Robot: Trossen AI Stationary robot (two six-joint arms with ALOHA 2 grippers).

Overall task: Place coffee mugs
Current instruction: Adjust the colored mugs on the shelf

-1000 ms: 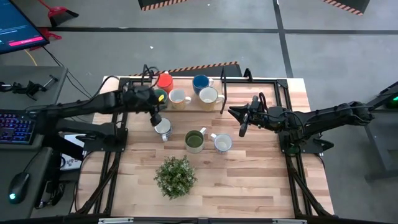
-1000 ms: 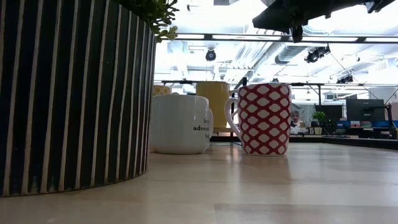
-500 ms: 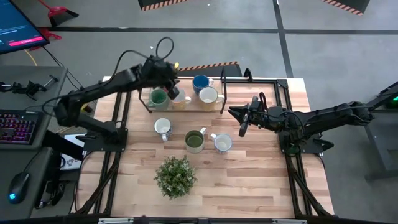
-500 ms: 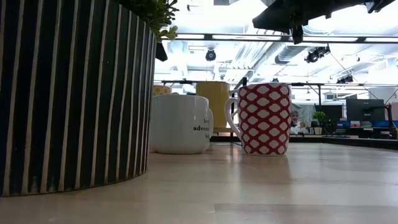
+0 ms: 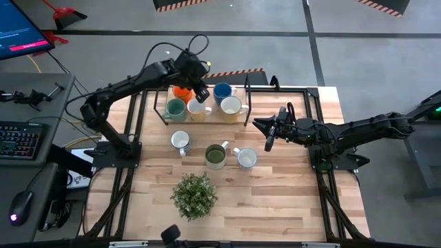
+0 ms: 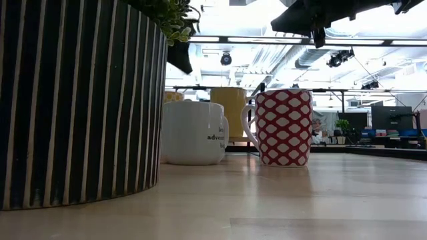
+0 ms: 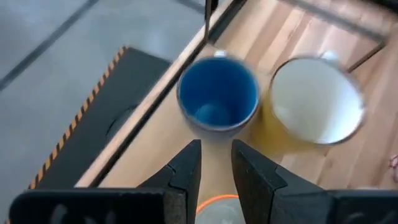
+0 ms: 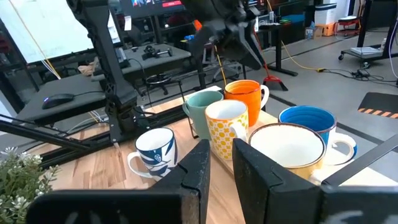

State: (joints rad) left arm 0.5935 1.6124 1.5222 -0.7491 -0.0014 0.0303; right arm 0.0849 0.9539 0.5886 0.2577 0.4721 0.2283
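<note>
Five coffee mugs stand on a raised shelf at the table's far edge: orange, teal, white with yellow dots, blue and cream. Three more rest on the tabletop: white and blue, olive-green and white. My left gripper hangs over the shelf between the orange and blue mugs, open by a narrow gap, empty. My right gripper hovers right of the shelf, narrowly open, empty.
A bushy potted plant stands near the table's front, and its striped pot fills the low view's left. Black frame rails rise around the shelf. Bare wood lies to the plant's right.
My left gripper has risen from beside the white and blue mug on the tabletop and swung toward the far edge, then rightward, and now hangs over the shelf mugs. No mug has moved.
</note>
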